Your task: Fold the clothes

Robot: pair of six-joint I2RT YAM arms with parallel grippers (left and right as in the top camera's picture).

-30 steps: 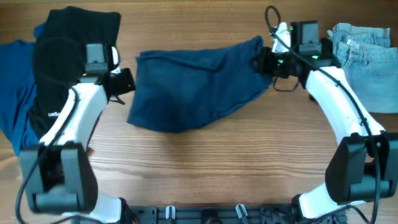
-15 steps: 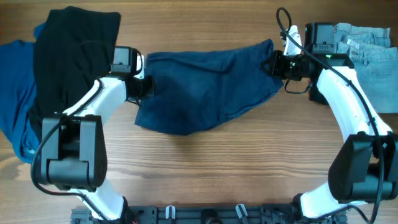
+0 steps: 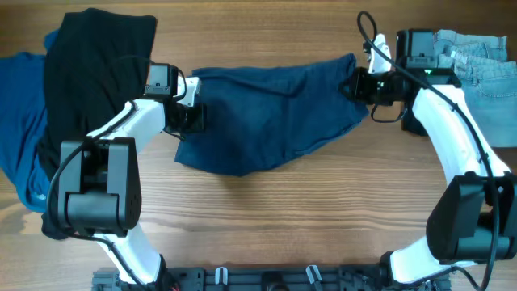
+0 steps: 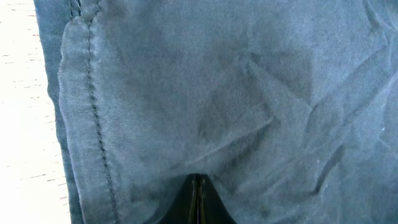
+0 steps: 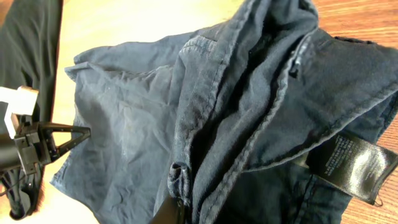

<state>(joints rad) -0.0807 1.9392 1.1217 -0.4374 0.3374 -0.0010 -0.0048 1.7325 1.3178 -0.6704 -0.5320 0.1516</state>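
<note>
Dark navy-blue shorts lie spread across the middle of the table. Their right end is bunched and raised. My right gripper is shut on that end. In the right wrist view it pinches a fold of the waistband, next to a black label. My left gripper is at the shorts' left edge with its jaws closed together. In the left wrist view its tip rests on flat navy fabric beside a stitched hem, with nothing seen between the fingers.
A black garment with small white lettering lies at the far left over a bright-blue piece. Pale-denim clothes lie at the far right. Bare wooden table runs along the front.
My left gripper has swung right from beside the black garment onto the shorts' left edge. My right gripper has pulled the shorts' right end slightly right, then held still.
</note>
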